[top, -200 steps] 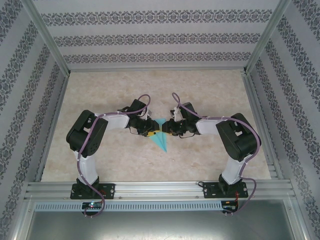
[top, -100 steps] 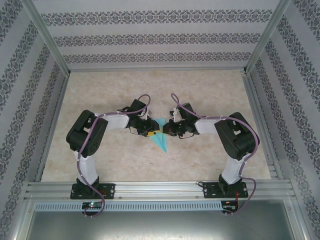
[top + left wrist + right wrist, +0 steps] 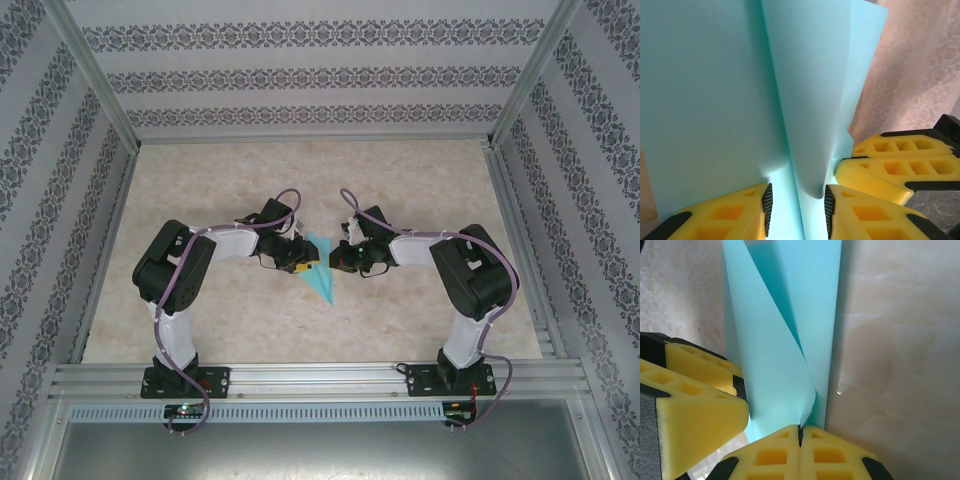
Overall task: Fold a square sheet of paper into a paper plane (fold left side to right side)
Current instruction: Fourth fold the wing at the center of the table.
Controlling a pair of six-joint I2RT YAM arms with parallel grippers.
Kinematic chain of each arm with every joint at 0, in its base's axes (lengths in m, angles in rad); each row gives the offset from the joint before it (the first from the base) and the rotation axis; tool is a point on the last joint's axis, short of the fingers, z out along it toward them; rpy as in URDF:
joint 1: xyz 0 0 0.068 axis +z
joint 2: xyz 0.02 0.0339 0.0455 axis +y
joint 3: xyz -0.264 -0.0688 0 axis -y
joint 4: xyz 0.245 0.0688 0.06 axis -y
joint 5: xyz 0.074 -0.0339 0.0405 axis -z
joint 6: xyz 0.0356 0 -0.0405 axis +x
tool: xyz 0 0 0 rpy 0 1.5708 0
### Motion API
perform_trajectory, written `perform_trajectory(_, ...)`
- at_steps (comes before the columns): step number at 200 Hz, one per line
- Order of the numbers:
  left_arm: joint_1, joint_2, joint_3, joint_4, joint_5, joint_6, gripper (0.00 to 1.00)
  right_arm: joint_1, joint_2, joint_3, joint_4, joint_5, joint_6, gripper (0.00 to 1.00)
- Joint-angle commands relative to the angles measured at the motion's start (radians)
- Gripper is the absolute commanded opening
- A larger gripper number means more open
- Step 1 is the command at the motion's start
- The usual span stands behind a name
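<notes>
**A:** What is nearest?

**B:** The 2 arms stand at the near edge of the table (image 3: 430, 190). They bend inward, so both tips meet around its middle.

**A:** And the paper?

**B:** The paper plane (image 3: 322, 278) lies flat there between the 2 tips. It is a turquoise kite shape, with its point toward the near edge and its wide end toward the far edge.

**A:** The left gripper?

**B:** The left gripper (image 3: 797, 202) is released. Its pads (image 3: 768, 202) stand apart on either side of a raised fold, which curls up in the gap unsqueezed.

**A:** The right one?

**B:** The right gripper (image 3: 800, 432) is clenched, fingertips pressed together. A lifted flap of the paper plane runs down into the seam between them, so it is grasping that flap.

**A:** Farther on?

**B:** The marbled tabletop runs to the far edge, where a patterned wall (image 3: 320, 80) stands.
</notes>
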Motion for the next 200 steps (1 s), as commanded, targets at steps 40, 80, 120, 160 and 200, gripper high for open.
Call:
perform_trajectory(40, -0.013, 0.009, -0.005, -0.067, -0.041, 0.018, 0.37, -0.009, -0.006, 0.031, -0.038, 0.037, -0.044, 0.03)
perform_trajectory(80, -0.014, 0.01, -0.005, -0.067, -0.04, 0.019, 0.37, -0.01, -0.004, 0.036, -0.045, 0.043, -0.051, 0.04)
perform_trajectory(120, -0.013, 0.01, -0.004, -0.069, -0.04, 0.02, 0.37, -0.01, -0.006, 0.039, -0.046, 0.042, -0.054, 0.04)
perform_trajectory(160, -0.013, 0.009, -0.004, -0.068, -0.041, 0.021, 0.37, -0.01, -0.005, 0.045, -0.045, 0.04, -0.058, 0.04)
perform_trajectory(200, -0.013, 0.009, -0.005, -0.069, -0.04, 0.021, 0.37, -0.009, 0.005, 0.049, -0.053, 0.04, -0.063, 0.04)
